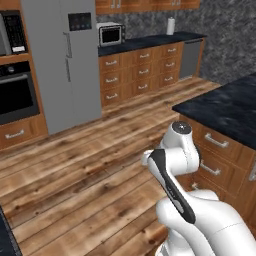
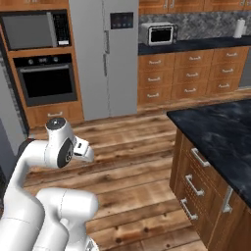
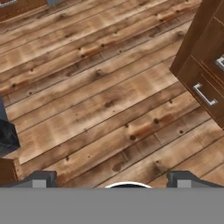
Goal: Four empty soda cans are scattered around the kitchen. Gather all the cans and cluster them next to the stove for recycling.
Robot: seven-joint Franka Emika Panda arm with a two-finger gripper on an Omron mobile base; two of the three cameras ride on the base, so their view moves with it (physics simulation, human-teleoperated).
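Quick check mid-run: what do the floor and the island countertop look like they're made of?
Floor: looks like wood planks, matte, with visible grain, knots and board seams. Island countertop: apparently dark polished stone, maybe granite or marble, judging by pale mottled veining and a slight sheen; it's a render, so uncertain.

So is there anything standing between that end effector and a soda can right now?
I can't tell: I can't find a can or the stove here. The open end effector faces bare wooden floor, beside the island's drawers.

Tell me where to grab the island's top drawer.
Grip the top drawer by its bar handle at mid-span, coming straight at the island front. The bar runs level and stands off the front, so a pinch from above and below should fit.
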